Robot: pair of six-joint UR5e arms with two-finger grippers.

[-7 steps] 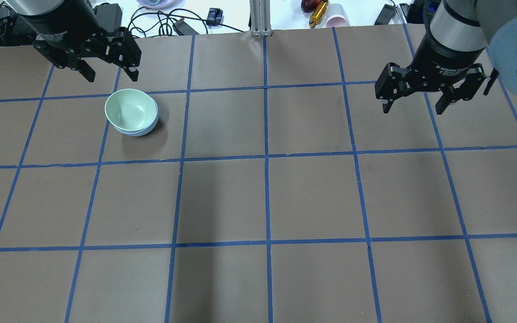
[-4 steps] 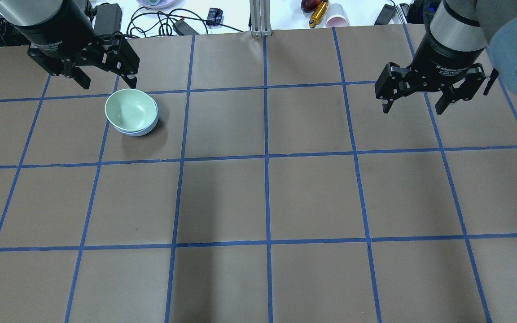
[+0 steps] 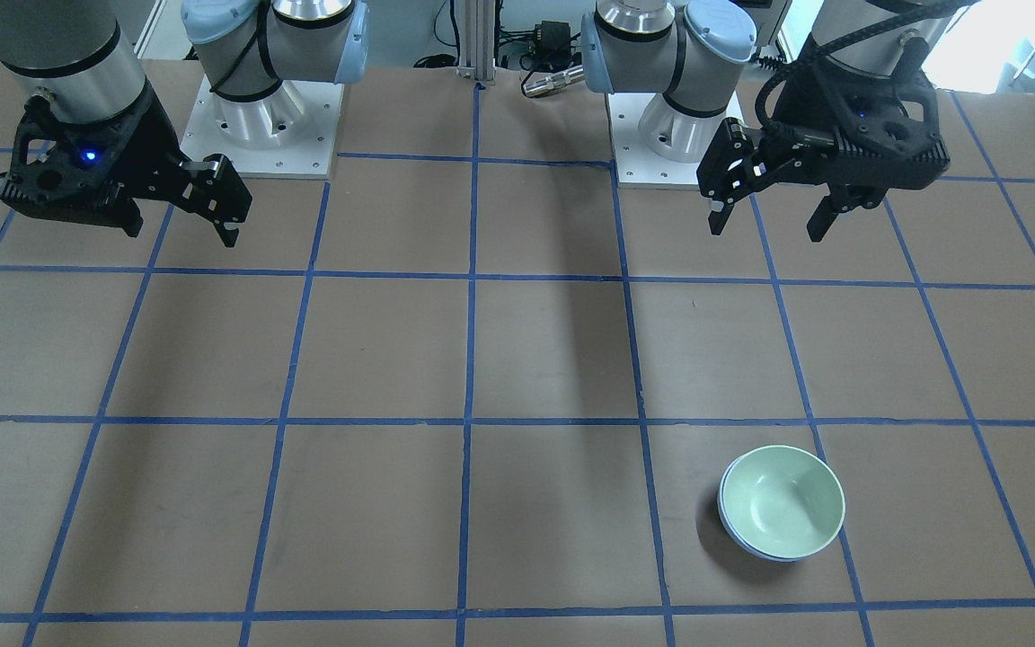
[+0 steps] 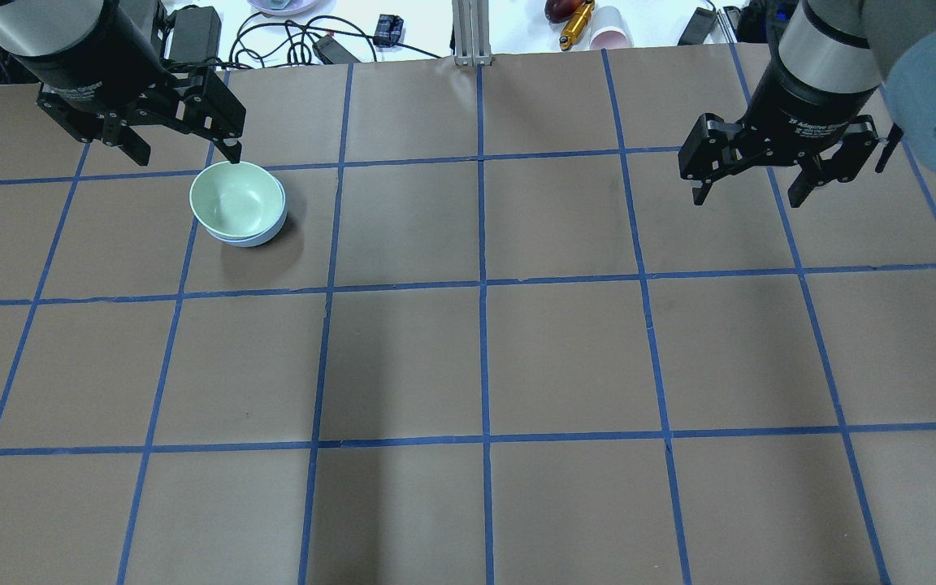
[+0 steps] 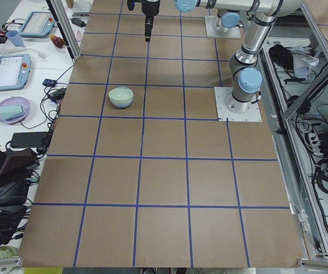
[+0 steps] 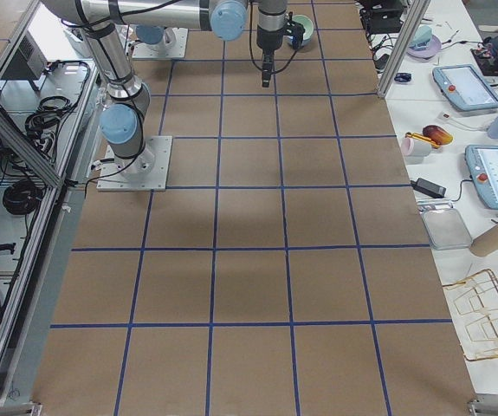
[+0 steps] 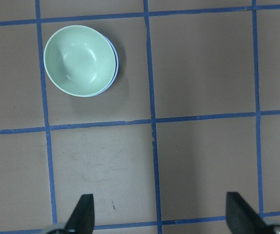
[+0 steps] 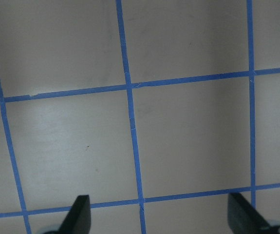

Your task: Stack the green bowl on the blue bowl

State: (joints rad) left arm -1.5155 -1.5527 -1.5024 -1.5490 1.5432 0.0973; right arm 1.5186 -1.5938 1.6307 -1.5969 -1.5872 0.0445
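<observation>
On the table's (image 4: 517, 366) left side, green bowl (image 4: 236, 199) nested upright in blue bowl (image 4: 266, 236): probably light, rigid, glossy-slick, best pinched at the rim; left gripper (image 4: 188, 154) and right gripper (image 4: 748, 195) aloft, jaws apart, empty.

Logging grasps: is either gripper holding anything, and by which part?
Nothing. Left gripper and right gripper are open, empty; green bowl sits in blue bowl.

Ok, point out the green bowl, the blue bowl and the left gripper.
green bowl (image 4: 236, 199), overhead view, inside of the bowl.
blue bowl (image 4: 261, 239), overhead view, outer wall showing beneath the green one.
left gripper (image 4: 189, 160), overhead view, midway between its open fingertips.
</observation>
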